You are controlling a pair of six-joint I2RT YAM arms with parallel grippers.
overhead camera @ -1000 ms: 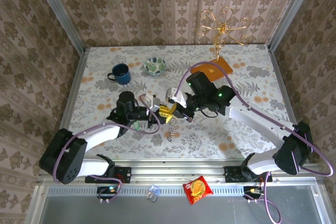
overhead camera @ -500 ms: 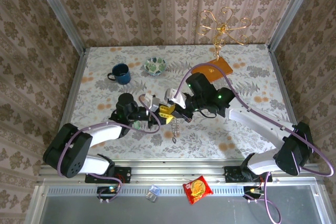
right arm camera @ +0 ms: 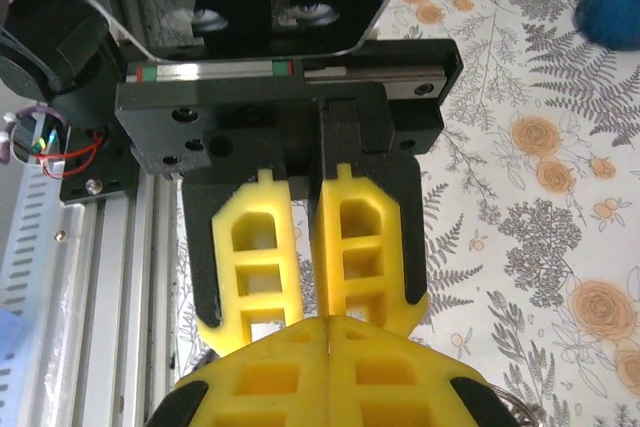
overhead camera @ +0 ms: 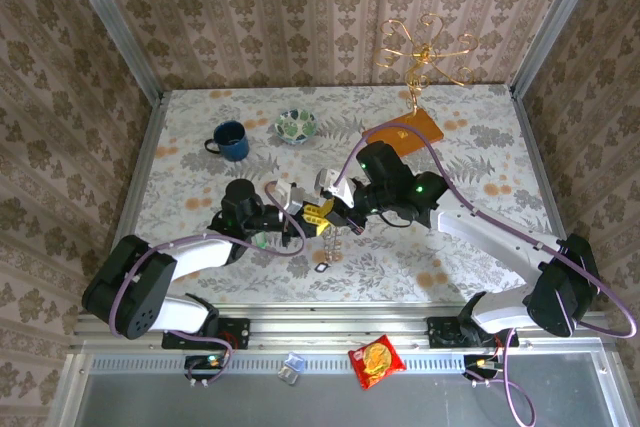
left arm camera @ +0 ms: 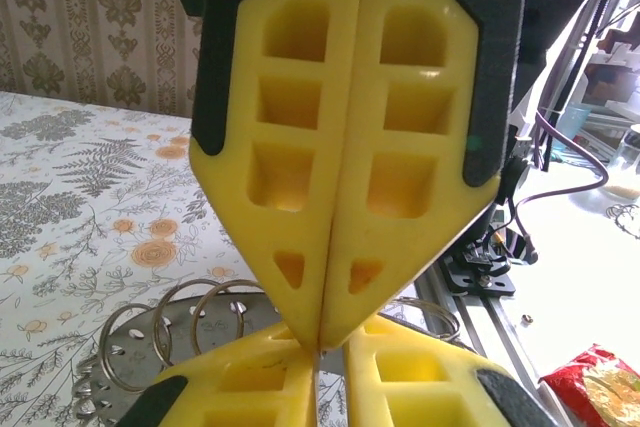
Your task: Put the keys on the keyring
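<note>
While the right gripper (left arm camera: 322, 332) is pressed together at mid frame, tip to tip with the left gripper (left arm camera: 320, 367) below, whose grip I cannot tell, key rings (left arm camera: 175, 332) show at lower left.

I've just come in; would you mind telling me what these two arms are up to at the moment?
The two arms meet tip to tip above the middle of the table. The right gripper is shut and appears to hold the keyring, whose chain and rings dangle below the meeting point. The left gripper sits at the same spot with its jaws nearly closed; whether it grips anything cannot be told.
</note>
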